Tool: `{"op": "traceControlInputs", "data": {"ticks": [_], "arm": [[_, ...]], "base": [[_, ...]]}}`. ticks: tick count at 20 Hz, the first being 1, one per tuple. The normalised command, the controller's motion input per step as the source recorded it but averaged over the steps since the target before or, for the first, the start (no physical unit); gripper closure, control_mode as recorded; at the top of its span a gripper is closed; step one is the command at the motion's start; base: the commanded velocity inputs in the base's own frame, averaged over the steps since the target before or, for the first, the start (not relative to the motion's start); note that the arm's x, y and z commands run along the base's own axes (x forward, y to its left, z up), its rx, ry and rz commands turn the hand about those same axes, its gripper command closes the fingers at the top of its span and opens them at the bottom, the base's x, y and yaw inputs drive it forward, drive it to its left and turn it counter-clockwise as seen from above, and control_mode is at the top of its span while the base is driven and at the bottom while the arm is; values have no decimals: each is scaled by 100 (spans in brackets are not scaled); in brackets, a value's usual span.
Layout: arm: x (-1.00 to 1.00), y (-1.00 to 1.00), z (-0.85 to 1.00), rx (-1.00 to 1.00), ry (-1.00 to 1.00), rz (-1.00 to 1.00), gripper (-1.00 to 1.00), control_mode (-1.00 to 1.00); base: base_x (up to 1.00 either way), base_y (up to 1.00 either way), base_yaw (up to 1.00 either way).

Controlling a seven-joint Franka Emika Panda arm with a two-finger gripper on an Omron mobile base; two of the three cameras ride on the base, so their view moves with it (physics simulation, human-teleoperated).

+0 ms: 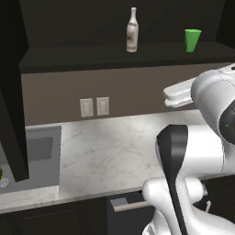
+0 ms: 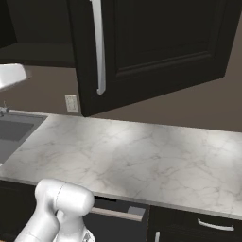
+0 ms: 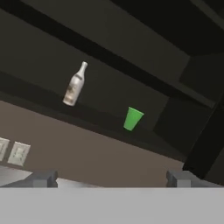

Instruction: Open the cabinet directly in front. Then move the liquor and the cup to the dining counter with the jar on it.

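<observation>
Cabinet (image 1: pixel 114 27): near-black, upper part of the left base frame, doors swung open, interior shelf exposed; left door edge-on down the left side of that frame, right door (image 2: pixel 151 47) with its long silver handle (image 2: pixel 98 45) filling the top of the right base frame. Bottle (image 1: pixel 132 30): slim, pale, narrow-necked, light label, upright on the shelf, top centre of the left base frame; upper left of centre in the hand frame, tilted there by the camera's roll. Cup (image 1: pixel 192 40): small, bright green, tapered, upright on the same shelf, to the right of the bottle and apart from it; centre of the hand frame. Gripper (image 3: pixel 111 178): two dark fingertips low in the hand frame, spread wide, nothing between them, well short of the shelf. Worktop (image 1: pixel 114 151): veined marble, centre of both base frames. Sink (image 1: pixel 32 156): left edge. Wall sockets (image 1: pixel 94 106): pair on the brown wall below the shelf.
</observation>
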Motion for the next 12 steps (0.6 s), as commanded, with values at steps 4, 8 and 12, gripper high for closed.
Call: {"op": "traceControlInputs", "data": {"ticks": [4,8,12], "arm": [[100,0,-16,-3,5,-9,-100,-100],[100,0,-24,-1,3,-2,-100,-100],[100,-2,-21,0,4,0,-100,-100]], "base": [[0,0,0],[0,0,0],[0,0,0]]}}
